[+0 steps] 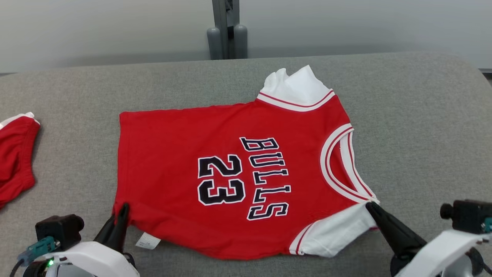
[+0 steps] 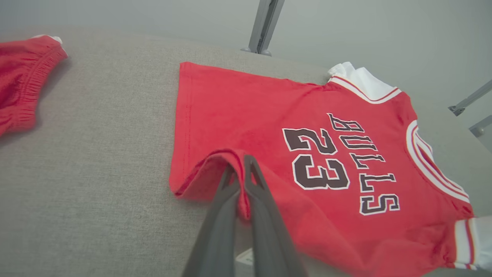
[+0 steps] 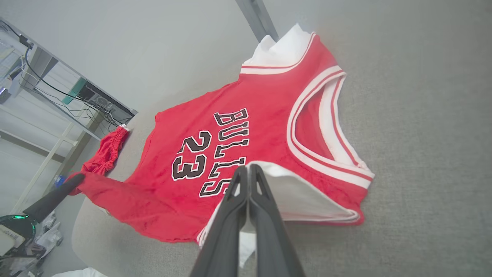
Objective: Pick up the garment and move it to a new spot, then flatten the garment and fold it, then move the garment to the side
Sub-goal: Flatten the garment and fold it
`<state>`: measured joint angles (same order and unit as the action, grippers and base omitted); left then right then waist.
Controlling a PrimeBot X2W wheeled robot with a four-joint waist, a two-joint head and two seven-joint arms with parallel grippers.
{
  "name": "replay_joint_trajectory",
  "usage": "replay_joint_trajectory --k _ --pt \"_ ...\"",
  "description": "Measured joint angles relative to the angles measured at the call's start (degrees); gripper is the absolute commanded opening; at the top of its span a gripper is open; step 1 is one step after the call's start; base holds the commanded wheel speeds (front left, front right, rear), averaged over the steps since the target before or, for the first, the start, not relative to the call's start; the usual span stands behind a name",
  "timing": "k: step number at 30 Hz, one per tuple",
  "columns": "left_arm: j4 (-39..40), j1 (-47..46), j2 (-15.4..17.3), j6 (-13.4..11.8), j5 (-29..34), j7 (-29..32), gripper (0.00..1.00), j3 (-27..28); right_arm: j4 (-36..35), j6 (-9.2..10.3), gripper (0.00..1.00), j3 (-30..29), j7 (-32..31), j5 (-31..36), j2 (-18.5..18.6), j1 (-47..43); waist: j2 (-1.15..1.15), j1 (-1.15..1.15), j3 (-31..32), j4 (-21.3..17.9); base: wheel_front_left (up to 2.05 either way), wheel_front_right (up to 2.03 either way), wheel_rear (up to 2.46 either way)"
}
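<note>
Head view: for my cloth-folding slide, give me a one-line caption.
A red jersey lies on the grey surface, its near edge pinched by left gripper and right gripper.

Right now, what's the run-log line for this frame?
left claw: shut on jersey hem corner | right claw: shut on jersey sleeve | jersey: spread, unfolded

At 9 o'clock in the head view, a red elastic-waisted cloth garment (image 1: 15, 154) is cut by the edge. The small white fabric label (image 1: 147, 241) at the red short-sleeved jersey's (image 1: 165, 154) 7 o'clock is unreadable.
</note>
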<state>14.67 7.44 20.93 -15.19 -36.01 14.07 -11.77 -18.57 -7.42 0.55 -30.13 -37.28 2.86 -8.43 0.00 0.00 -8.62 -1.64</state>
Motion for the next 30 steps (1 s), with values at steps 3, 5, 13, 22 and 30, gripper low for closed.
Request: replay_joint_trajectory --k 3,5,13,22,30 --pt "-2.4 -1.49 -0.32 0.0 -0.36 -0.27 0.0 0.33 3.78 0.0 0.0 0.77 -0.42 0.09 0.75 5.19 0.0 0.0 -1.37 0.37 0.0 0.0 0.0" --pt "-3.5 -2.11 -0.69 0.01 -0.57 -0.76 0.0 0.54 6.57 -0.01 0.0 1.38 -0.48 0.58 1.64 8.16 0.0 0.0 -2.12 0.82 0.0 0.0 0.0" --pt "-6.03 -4.48 -1.76 1.02 -2.36 -1.4 0.0 0.71 17.23 0.0 0.0 2.94 2.12 -1.33 4.7 19.85 0.0 0.0 -5.41 2.81 0.0 0.0 0.0" --pt "-10.76 -7.83 -2.91 2.08 -3.71 -1.8 0.0 0.77 29.81 0.0 0.0 5.69 6.7 -4.13 6.01 29.6 0.0 0.0 -8.04 3.79 0.0 0.0 0.0" --pt "-13.24 -8.26 -4.9 3.37 -6.26 -3.63 1.0 1.43 36.11 0.0 1.0 8.16 11.07 -8.32 6.33 32.03 0.0 0.0 -8.27 3.95 0.0 0.0 0.0"
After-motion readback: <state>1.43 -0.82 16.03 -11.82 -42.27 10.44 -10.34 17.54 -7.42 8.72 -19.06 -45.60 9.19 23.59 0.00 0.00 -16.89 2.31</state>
